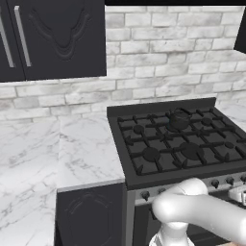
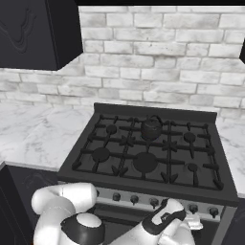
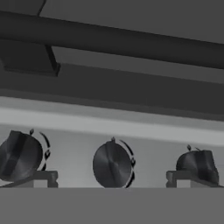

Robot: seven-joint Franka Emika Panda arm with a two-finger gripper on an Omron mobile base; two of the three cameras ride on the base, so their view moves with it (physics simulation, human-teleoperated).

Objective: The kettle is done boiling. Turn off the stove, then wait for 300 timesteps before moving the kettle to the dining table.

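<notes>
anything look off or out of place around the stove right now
Nothing stands out. The kettle sits upright on a rear burner of the stove, and the gripper faces the front knobs.

No readable text anywhere — only unlabelled tick marks around the stove knobs [image 3: 112, 165].

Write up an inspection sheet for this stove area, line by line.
Surface: marble counter flanks the stove.
Job's things: kettle sits upright on a rear middle burner of the stove; dining table nothing seen.
Clutter: nothing seen.
Grippers: gripper faces the knob row, its fingers straddling the middle knob; jaws look open.
Cables: nothing seen.
Surroundings: brick wall, dark upper cabinets.
</notes>
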